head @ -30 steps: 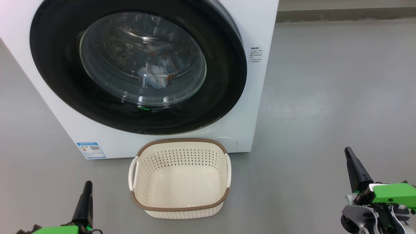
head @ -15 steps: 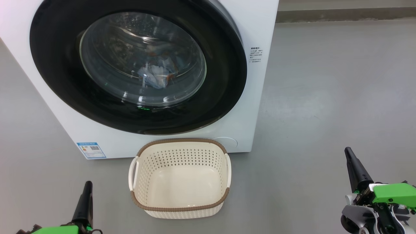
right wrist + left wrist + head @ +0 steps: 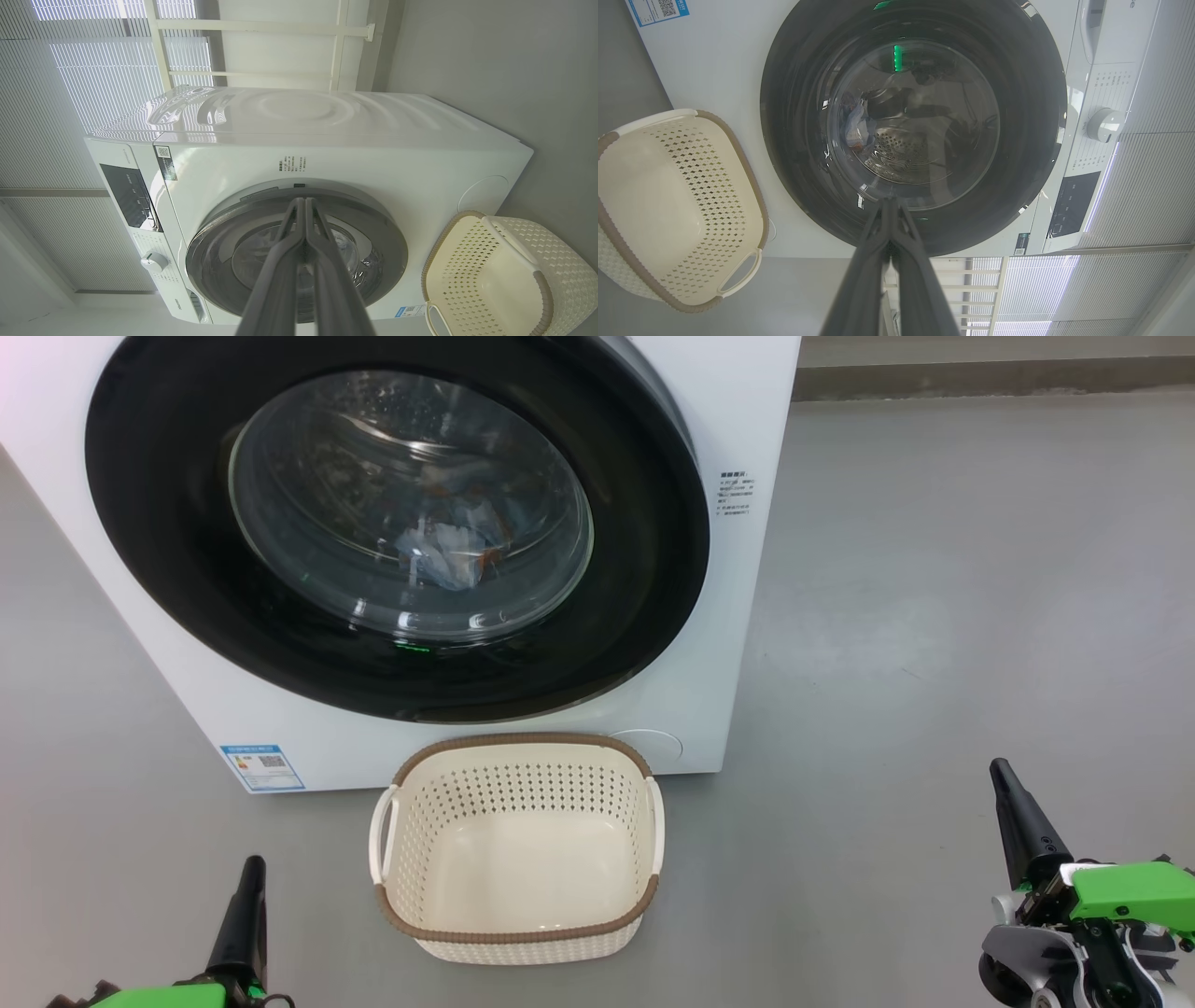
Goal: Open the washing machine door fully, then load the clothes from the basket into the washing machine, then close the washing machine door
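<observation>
Head view. Looks down on a white washing machine (image 3: 747, 616) at far left, with the door (image 3: 653, 569) shut flush against its front. Behind the glass, clothes (image 3: 446, 558) heaped low in the drum: pale blue and white with orange specks. On the grey floor (image 3: 934, 616), just on the near side of the washing machine, the basket (image 3: 518, 933), upright and empty. Left end effector (image 3: 250, 868) at near left, clenched on nothing, well apart from the basket. Right end effector (image 3: 1001, 770) at near right, likewise clenched on nothing, over bare floor.

Left wrist view. Aims the left end effector (image 3: 891, 201) toward the shut door (image 3: 794, 116), 2 fingers pressed together. Clothes (image 3: 856, 130) behind the glass, against the perforated drum. Basket (image 3: 752, 186) just beside the washing machine front, apart from the fingers.

Right wrist view. Aims the right end effector (image 3: 304, 201) toward the door (image 3: 387, 252), fingers closed tip to tip. Basket (image 3: 486, 275) on the floor close to the washing machine (image 3: 373, 154). White knob (image 3: 154, 261) on the control panel.
</observation>
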You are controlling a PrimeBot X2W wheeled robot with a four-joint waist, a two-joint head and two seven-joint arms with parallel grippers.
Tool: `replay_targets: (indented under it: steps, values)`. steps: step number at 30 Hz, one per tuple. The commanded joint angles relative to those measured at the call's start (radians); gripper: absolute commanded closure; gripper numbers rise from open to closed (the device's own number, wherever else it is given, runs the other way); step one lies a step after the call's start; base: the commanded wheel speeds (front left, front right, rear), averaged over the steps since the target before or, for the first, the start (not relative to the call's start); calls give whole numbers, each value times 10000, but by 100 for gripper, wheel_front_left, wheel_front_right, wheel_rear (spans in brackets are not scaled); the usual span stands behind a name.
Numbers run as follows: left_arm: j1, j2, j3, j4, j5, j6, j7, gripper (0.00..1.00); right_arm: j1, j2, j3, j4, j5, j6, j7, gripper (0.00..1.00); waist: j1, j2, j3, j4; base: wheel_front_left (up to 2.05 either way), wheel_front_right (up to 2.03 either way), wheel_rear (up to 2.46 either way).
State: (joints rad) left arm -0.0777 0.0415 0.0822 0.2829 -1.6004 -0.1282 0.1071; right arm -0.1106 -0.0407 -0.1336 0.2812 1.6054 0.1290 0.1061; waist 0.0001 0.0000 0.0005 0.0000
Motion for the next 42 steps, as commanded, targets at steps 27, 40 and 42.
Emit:
replay_targets:
  steps: [27,40,42]
  values:
    - [-377,87,335,-311,-66,-25,73,100,-44,-95,179,-306,17,17,82,100,-1,0,0,0,0,0,0]
    - [-377,87,335,-313,-66,-25,73,100,-44,-95,179,-306,17,17,82,100,-1,0,0,0,0,0,0]
    - [-376,87,335,-313,-66,-25,73,100,-44,-95,179,-306,17,17,82,100,-1,0,0,0,0,0,0]
